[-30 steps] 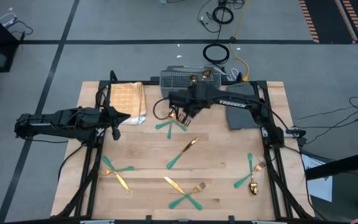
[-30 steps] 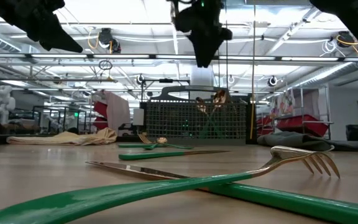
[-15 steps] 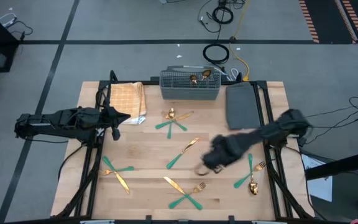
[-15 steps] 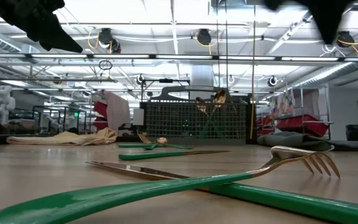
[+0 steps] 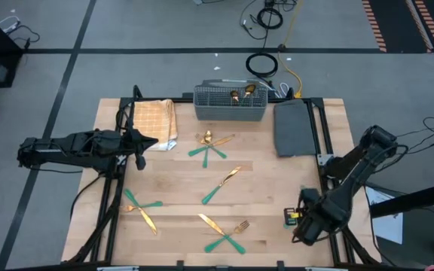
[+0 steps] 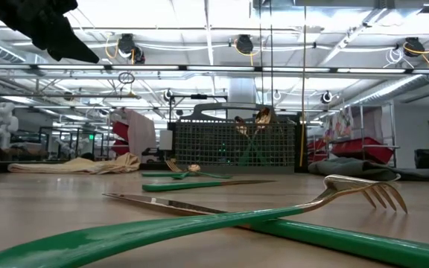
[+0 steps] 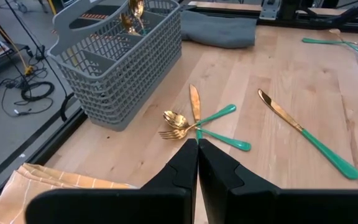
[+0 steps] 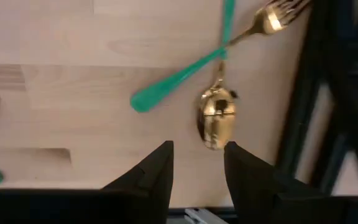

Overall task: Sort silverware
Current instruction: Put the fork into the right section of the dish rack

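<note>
Right gripper (image 8: 197, 168) hangs with its fingers parted over the crossed spoon and fork at the table's near right corner.

The spoon (image 8: 216, 115) lies just ahead of that gripper at twelve o'clock, bowl toward the fingers, its long axis running straight away from them; the fork (image 8: 229, 50) crosses it slantwise, teal handle trailing back to the left. Neither is touched, and the gap looks roughly lined up on the bowl, so I judge a descent comes next. Farther in, more pairs lie crossed on the table (image 5: 277, 173): one (image 5: 224, 233) at the near edge, one (image 5: 211, 145) before the basket (image 5: 230, 103), which holds some pieces upright. The left gripper (image 7: 197, 155), fingers pressed together and empty, waits by the cloth (image 5: 154, 123), well apart from that corner; the right arm is clearly nearer.
</note>
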Controlling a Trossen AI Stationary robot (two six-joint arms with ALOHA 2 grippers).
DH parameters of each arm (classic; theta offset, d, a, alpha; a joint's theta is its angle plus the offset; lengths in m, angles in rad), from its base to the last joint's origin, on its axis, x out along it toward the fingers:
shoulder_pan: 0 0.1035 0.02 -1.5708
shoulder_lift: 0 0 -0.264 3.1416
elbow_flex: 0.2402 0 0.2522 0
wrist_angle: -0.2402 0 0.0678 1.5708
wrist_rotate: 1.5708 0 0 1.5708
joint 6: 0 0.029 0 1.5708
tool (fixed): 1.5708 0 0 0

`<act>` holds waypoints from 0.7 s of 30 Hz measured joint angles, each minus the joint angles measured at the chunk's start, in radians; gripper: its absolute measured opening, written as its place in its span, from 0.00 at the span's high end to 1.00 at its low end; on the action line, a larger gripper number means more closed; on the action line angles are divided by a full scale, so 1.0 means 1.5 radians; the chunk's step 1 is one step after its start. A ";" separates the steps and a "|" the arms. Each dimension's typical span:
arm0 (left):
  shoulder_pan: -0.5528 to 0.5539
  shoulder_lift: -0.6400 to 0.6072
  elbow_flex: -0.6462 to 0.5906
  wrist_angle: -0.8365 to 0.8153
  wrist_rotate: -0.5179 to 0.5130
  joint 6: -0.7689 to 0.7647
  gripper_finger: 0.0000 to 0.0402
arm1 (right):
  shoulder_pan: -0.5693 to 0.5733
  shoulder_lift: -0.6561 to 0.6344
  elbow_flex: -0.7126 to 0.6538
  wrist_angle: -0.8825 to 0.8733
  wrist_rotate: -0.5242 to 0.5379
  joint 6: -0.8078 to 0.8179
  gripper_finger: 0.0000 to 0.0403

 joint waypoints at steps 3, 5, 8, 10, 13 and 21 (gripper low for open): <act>0.000 0.000 0.000 0.000 0.000 0.000 0.95 | -0.006 0.007 -0.046 0.063 0.004 -0.001 0.64; 0.000 0.000 0.000 0.001 0.000 0.000 0.95 | -0.014 0.007 -0.074 0.104 0.006 -0.002 0.62; 0.000 0.000 0.000 0.001 0.000 0.000 0.95 | -0.020 0.007 -0.110 0.137 0.006 -0.002 0.60; 0.000 0.000 0.000 0.000 0.000 0.000 0.95 | -0.024 0.007 -0.129 0.145 0.001 0.000 0.60; 0.000 0.000 0.000 0.000 0.000 0.000 0.95 | -0.032 0.007 -0.144 0.151 0.001 0.003 0.60; 0.000 0.000 0.000 0.000 0.000 0.000 0.95 | -0.053 0.007 -0.184 0.162 -0.006 0.007 0.60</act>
